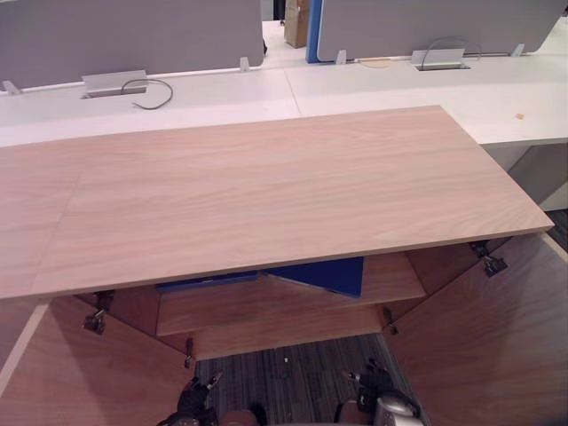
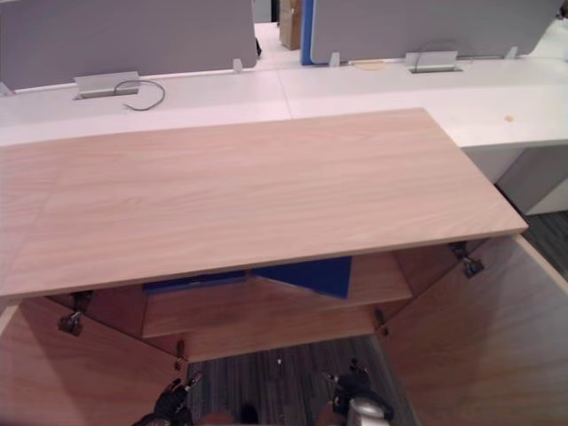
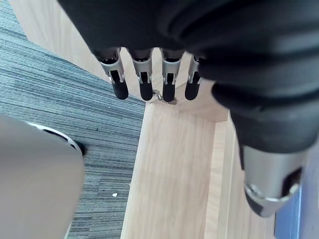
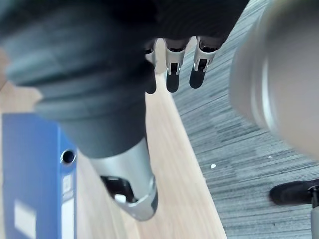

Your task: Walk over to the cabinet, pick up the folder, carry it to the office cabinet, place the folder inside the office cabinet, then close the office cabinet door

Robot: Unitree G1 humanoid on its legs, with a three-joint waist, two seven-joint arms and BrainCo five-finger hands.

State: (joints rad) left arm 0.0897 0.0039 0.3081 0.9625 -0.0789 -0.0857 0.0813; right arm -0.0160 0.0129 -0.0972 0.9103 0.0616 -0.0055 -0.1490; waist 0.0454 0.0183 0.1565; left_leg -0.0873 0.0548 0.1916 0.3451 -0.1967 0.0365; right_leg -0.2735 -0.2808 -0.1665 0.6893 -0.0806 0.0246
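Both the left hand (image 3: 209,45) and right hand (image 4: 114,124) hang empty, fingers (image 3: 144,82) released. We find the folder (image 1: 324,275) on the office cabinet (image 1: 266,195) shelf (image 1: 390,286); reaching in to grasp the folder, we judge, comes next.

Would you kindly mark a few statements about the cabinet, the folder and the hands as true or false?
1. The cabinet has both doors open. True.
2. The blue folder lies on top of the cabinet. False: it sits on a shelf inside.
3. The left hand holds the folder. False: its fingers are straight and hold nothing.
4. The right hand is open, holding nothing. True.
5. A cable lies on the white desk behind the cabinet. True.
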